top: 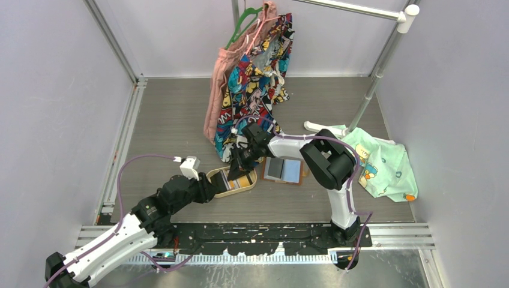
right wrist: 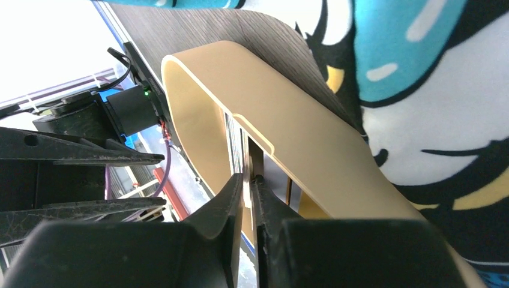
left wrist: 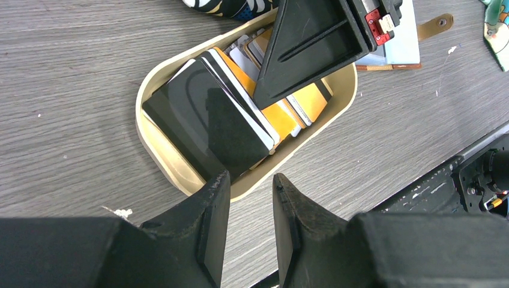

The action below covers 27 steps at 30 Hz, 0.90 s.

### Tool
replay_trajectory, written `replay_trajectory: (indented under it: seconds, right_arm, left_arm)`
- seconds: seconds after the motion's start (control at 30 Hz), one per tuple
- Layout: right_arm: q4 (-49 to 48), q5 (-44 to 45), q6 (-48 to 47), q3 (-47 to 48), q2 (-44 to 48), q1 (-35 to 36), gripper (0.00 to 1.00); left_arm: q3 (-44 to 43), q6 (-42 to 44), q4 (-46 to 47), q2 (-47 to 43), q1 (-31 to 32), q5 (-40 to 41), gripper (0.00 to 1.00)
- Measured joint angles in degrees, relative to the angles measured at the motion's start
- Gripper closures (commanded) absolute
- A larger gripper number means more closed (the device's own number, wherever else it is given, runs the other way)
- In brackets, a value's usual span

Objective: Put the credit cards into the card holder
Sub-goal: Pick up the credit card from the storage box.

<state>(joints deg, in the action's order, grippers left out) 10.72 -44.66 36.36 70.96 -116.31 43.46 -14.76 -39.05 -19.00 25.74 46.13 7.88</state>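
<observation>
Tan tray (left wrist: 157, 157), credit cards (left wrist: 204, 120); right gripper (right wrist: 247, 179) seemingly pinching one; left gripper (left wrist: 251, 180) narrow.

The left arm (top: 114, 243) and right arm (top: 342, 207) are built from smooth white links joined by bulky black joint housings. Lilac-purple cables (top: 141, 157) are run along both (in loose arcs). A small white box (top: 190, 167) is mounted at the left wrist. The left gripper (left wrist: 249, 180) and right gripper (right wrist: 247, 178) are fitted with matte black wedge-shaped fingers (left wrist: 207, 240), scuffed at the edges; a small red connector (left wrist: 375, 24) is seen on the right one.
</observation>
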Motion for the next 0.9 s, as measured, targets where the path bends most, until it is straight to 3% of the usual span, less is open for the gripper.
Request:
replay_trajectory:
  seconds: [0.2,0.67,0.9]
  right_arm:
    - [1.4,0.1,-1.6,0.1,0.0,-0.5,0.99]
    - [6.3,-0.2,-6.1,0.5,2.8,-2.7,0.99]
    - [8.8,-2.5,-11.0,0.3,6.3,-5.5,0.99]
  left_arm:
    - [0.0,0.0,0.0,0.0,0.0,0.0,0.67]
    - [0.0,0.0,0.0,-0.2,0.0,0.0,0.65]
    - [0.1,-1.4,2.6,-2.1,0.0,-1.4,0.48]
